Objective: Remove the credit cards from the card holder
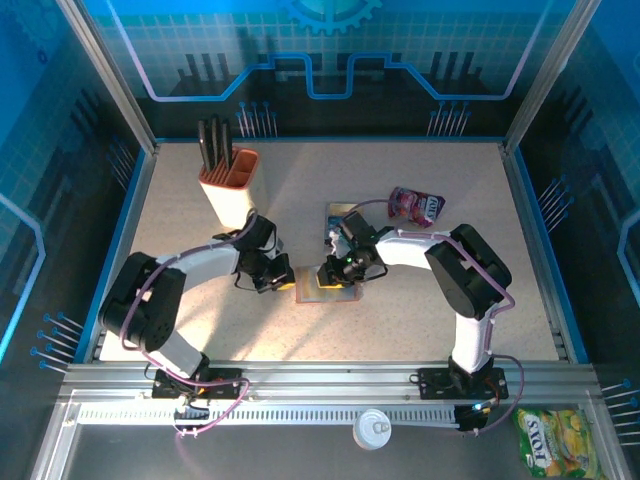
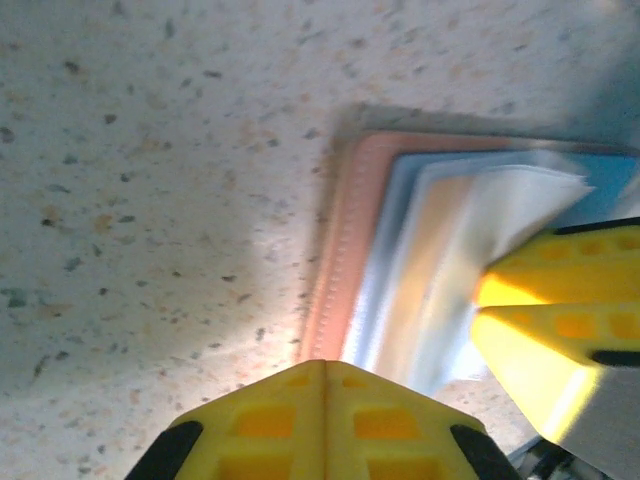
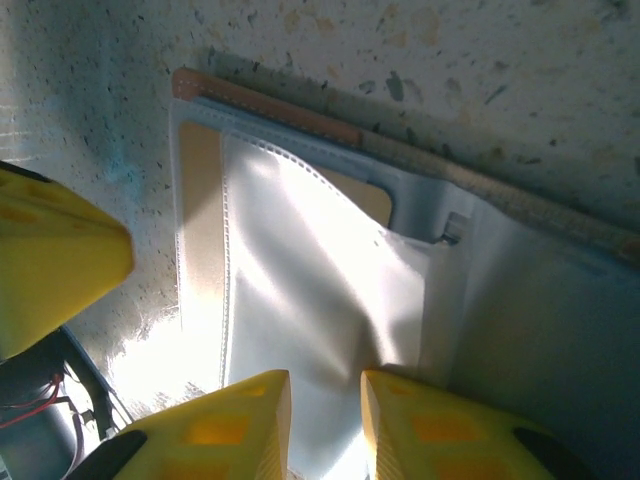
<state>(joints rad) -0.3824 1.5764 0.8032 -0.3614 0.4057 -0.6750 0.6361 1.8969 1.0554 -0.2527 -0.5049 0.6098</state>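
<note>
The speckled table is carrying everything. The left arm and right arm are bending inward so that their tips are nearly meeting at its middle. An orange-and-cream knife block is standing well beyond the left gripper, off to its left. A purple snack pouch is lying beyond the right gripper, off to its right.

The card holder is lying open and flat directly between the two grippers, its brown edge toward the left one. The left gripper's fingers are pressing together with nothing between them, just beside that brown edge. The right gripper's fingers are standing slightly apart over the holder's clear sleeve, which is bulging up ahead of them.

A tan card is sitting inside the sleeve, just ahead of the right gripper. A teal card is lying in the holder beyond it.
</note>
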